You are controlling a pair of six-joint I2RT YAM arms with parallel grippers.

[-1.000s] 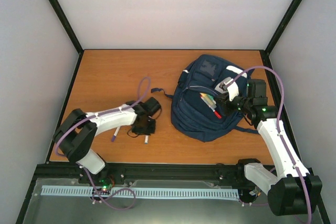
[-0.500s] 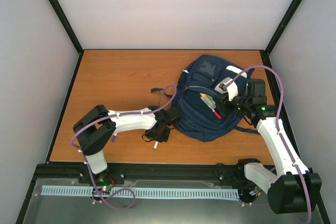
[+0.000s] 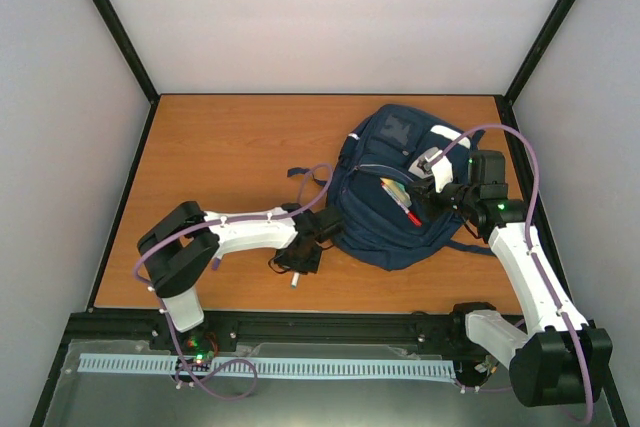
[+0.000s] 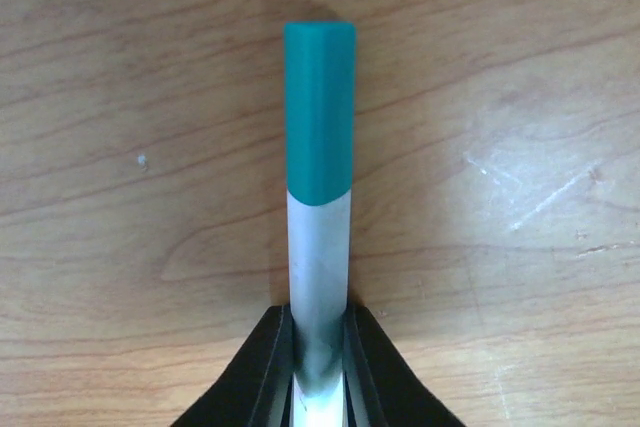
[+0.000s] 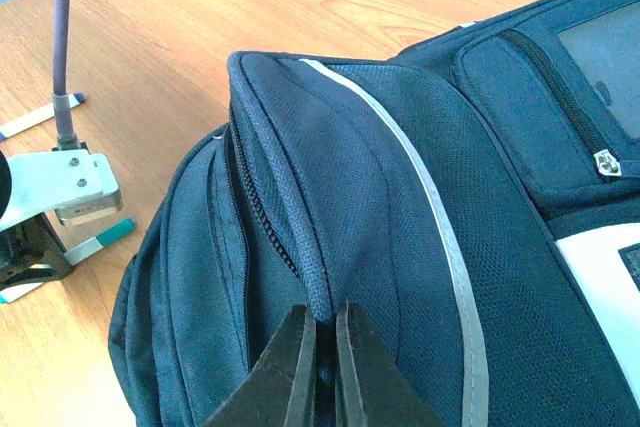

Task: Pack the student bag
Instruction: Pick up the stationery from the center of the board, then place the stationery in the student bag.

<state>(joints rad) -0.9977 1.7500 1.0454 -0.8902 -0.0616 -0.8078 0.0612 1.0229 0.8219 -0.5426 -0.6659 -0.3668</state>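
left pincer [image 4: 320, 325] is clamped on a teal-capped marker [image 4: 320, 147] over the bench [image 3: 220, 147]. right pincer [image 5: 325, 325] is pinched together on the student bag [image 3: 380, 222], on a fabric edge by the zip. bag lies on the bench's right side.

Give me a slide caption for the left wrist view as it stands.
Left end effector shut on a white marker with a teal cap, the wooden table beneath.

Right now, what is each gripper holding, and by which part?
The left gripper clamps a teal-capped marker by its white barrel; the right gripper pinches the student bag at its zipper-side seam.
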